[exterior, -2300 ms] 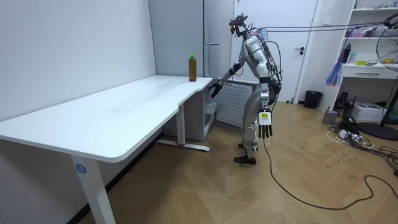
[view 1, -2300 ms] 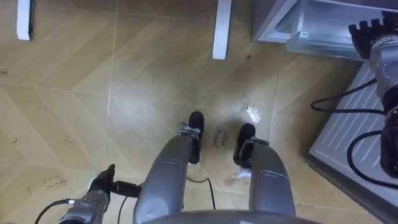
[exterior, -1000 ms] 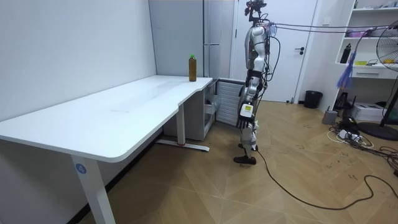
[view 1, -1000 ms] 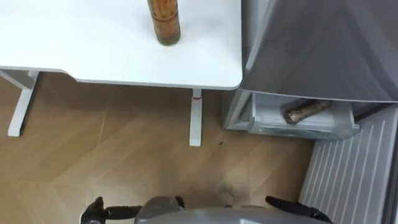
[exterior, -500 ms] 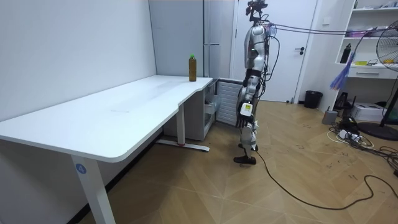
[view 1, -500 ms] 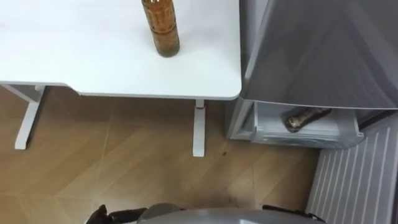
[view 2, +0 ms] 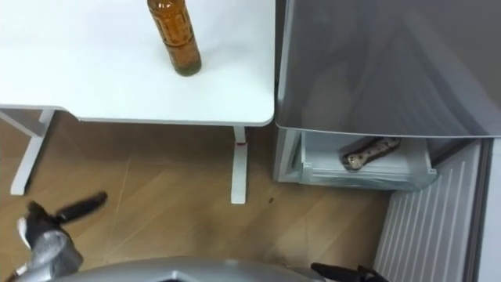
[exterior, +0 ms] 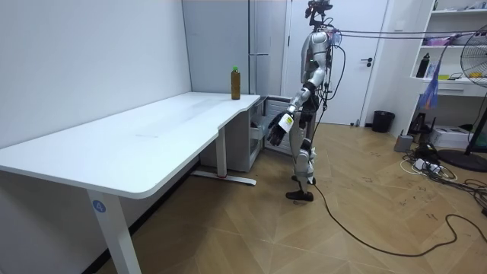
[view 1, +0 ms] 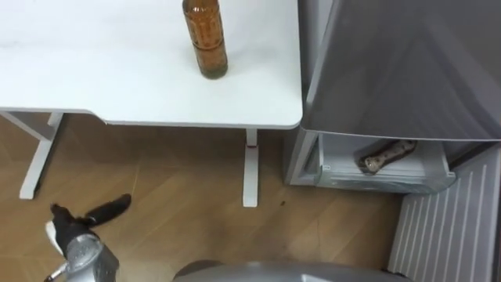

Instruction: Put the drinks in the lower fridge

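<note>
An amber drink bottle (view 1: 207, 39) stands upright near the far right corner of the white table (view 1: 102, 78), also seen from the room as the bottle (exterior: 235, 84). A second bottle (view 1: 387, 155) lies on its side in the open lower drawer (view 1: 337, 168) of the grey fridge (view 1: 391, 63). My left hand (view 1: 102, 213) is raised low on the left over the floor, open and empty, well short of the table. My right hand (view 2: 344, 272) just peeks in at the bottom edge. I stand upright before the fridge.
The fridge's ribbed white lower door (view 1: 446, 227) hangs open at my right. White table legs (view 1: 250, 168) stand on the wooden floor between me and the table. Behind me are a door, shelves and a fan (exterior: 472, 68).
I have straightened up from bending at the drawer, where my right hand was. In the last half second my left hand has lifted forward from my side.
</note>
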Controlling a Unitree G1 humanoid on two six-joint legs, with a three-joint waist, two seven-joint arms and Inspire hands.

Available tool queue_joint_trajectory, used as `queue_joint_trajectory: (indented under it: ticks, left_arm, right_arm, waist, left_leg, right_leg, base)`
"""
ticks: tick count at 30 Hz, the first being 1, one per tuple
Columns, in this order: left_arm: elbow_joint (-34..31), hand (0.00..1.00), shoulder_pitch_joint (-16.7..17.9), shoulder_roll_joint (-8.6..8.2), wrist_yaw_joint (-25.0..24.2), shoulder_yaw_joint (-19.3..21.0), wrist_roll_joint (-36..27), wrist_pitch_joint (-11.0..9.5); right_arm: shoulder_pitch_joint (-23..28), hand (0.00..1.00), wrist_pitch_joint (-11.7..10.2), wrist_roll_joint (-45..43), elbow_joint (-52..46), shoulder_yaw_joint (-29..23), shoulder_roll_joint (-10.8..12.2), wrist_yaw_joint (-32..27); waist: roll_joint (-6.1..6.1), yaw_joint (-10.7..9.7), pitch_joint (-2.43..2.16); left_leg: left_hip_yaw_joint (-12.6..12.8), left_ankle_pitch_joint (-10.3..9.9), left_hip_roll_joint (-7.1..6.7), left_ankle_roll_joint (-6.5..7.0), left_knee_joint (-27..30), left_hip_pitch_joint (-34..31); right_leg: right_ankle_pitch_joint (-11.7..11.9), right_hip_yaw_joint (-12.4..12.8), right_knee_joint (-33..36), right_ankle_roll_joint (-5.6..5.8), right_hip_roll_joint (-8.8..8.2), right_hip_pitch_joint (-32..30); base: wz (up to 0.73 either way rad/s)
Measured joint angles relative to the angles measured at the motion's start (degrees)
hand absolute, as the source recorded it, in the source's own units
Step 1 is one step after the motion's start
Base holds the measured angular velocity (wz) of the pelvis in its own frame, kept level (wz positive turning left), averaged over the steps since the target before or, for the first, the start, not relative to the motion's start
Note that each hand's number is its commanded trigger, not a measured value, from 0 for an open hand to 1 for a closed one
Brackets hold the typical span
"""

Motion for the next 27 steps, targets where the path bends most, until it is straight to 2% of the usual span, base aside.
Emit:
queue_joint_trajectory:
  ticks: [2,5,8,11,14,19,27]
  left_arm:
    - [-5.6,0.00,0.0,-0.66,3.1,0.4,0.0,-0.8]
    - [-10.5,0.00,-0.1,-0.69,6.3,0.7,0.0,-3.4]
    - [-13.4,0.00,-0.1,-0.71,8.7,0.6,0.2,-4.3]
    - [-19.3,0.00,-0.2,-0.71,9.2,0.4,2.4,-5.0]
    - [-24.3,0.00,-0.3,-0.69,9.2,0.4,4.9,-5.6]
    - [-32.8,0.00,-0.3,-0.64,6.6,-1.3,5.1,-6.7]
    - [-36.8,0.00,-1.0,-0.18,-0.6,-3.1,4.8,-6.7]
  right_arm:
    - [0.3,0.00,-0.4,-1.6,0.0,-0.9,0.0,0.0]
    - [0.6,0.00,-1.0,-3.1,-0.1,-2.0,0.0,0.0]
    - [0.6,0.00,-1.4,-3.5,0.0,-2.3,0.1,0.1]
    - [0.5,0.00,-2.0,-4.1,0.0,-2.4,0.2,0.5]
    - [0.5,0.00,-2.5,-5.2,0.3,-2.9,0.5,0.9]
    - [0.1,0.00,-3.4,-6.4,0.8,-3.4,0.5,2.1]
    - [-0.2,0.00,-3.7,-7.8,1.0,-4.3,0.6,2.3]
  waist:
    - [-0.04,0.0,-0.04]
    - [-0.04,0.0,-0.25]
    - [0.05,-0.2,-0.08]
    - [-0.14,-0.4,0.16]
    - [-0.17,-0.8,0.18]
    - [-0.21,-2.1,0.21]
    - [-0.27,-4.0,0.20]
  left_leg:
    - [0.2,0.0,0.02,0.00,-0.2,0.0]
    - [0.4,0.0,0.03,0.00,-0.5,0.4]
    - [0.7,0.0,0.04,-0.01,-0.9,1.7]
    - [0.4,0.0,0.08,-0.02,-1.4,1.9]
    - [0.3,0.0,0.05,-0.01,-1.5,2.2]
    - [0.4,0.0,0.01,0.00,-1.5,2.0]
    - [0.8,0.0,0.09,-0.01,-1.6,1.8]
  right_leg:
    - [0.0,0.3,0.0,0.00,0.03,-0.2]
    - [0.0,0.5,0.0,0.01,0.01,-0.1]
    - [0.0,0.7,-0.1,0.01,0.01,0.9]
    - [0.0,1.0,-0.2,0.01,0.10,1.0]
    - [0.0,1.2,-0.2,0.02,0.10,1.2]
    - [0.0,1.3,-0.2,0.02,0.12,0.9]
    - [0.0,2.0,-0.4,0.02,0.24,0.4]
  base:
    - [-0.07]
    - [-0.06]
    - [-0.05]
    - [0.00]
    - [-0.01]
    - [-0.01]
    - [-0.04]
